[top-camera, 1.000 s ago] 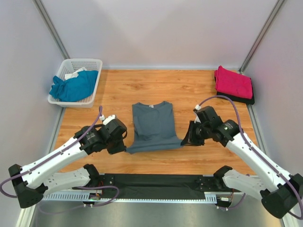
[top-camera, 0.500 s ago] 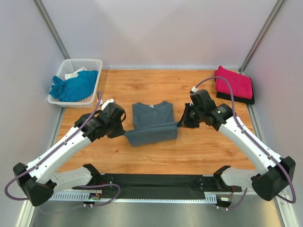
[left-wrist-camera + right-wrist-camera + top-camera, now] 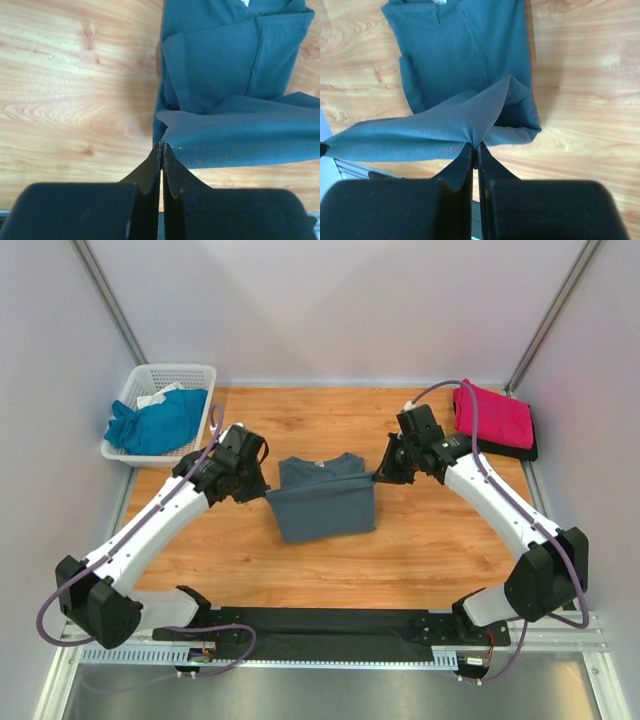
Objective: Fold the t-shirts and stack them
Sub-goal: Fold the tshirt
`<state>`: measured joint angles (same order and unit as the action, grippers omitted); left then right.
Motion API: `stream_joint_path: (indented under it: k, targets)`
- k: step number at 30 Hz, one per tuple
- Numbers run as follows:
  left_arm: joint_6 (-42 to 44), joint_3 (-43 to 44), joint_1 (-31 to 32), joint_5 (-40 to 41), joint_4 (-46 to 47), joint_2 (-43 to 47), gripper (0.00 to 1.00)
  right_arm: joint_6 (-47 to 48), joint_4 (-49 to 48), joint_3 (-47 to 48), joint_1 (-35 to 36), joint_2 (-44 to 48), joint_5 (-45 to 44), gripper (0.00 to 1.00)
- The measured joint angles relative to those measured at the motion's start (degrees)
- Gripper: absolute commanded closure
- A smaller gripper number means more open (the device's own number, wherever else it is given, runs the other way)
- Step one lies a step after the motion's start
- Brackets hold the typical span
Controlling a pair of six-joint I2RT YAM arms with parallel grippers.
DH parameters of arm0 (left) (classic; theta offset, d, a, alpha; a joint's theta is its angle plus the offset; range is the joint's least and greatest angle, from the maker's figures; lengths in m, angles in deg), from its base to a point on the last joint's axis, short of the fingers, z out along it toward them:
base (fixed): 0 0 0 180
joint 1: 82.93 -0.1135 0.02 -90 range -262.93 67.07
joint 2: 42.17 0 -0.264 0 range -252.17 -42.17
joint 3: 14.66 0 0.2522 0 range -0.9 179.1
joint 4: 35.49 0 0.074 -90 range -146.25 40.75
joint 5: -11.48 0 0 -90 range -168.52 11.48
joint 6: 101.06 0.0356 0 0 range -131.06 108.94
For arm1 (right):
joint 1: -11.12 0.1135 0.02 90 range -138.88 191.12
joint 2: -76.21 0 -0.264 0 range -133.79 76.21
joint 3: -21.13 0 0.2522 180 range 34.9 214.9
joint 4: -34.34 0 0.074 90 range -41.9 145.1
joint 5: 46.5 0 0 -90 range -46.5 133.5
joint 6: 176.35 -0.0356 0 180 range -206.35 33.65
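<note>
A wooden counter (image 3: 430,550) is seen from above. A slate-grey t-shirt (image 3: 322,502) is spread near the middle of it, with the collar toward the far side. The shirt's near hem is held at its two corners and raised above the body of the shirt, so that the cloth is draped in a fold across the lower half. The left pincer (image 3: 161,145) is clamped on the left corner of the hem, its two black fingers pressed together with only the thin fabric between them. The right pincer (image 3: 474,145) is clamped in the same way on the right corner, and the hem is stretched between the two. A magenta-pink t-shirt (image 3: 492,415), neatly folded, is laid on a dark folded garment (image 3: 528,453) at the far right corner of the counter. A teal-blue t-shirt (image 3: 155,422) is bunched inside a white lattice basket (image 3: 195,375) at the far left, and a piece of white cloth (image 3: 160,395) is tucked just behind it in the same basket.
</note>
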<state>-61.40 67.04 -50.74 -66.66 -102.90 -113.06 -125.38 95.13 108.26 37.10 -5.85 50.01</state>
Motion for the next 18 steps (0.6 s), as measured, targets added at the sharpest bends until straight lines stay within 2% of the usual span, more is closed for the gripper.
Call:
stream_joint_path:
  k: [18]
  targets:
    - [6.1, 10.2, -6.2, 0.4, 5.2, -18.8, 1.00, 1.6, -5.6, 10.6, -4.6, -18.9, 2.4, 1.00]
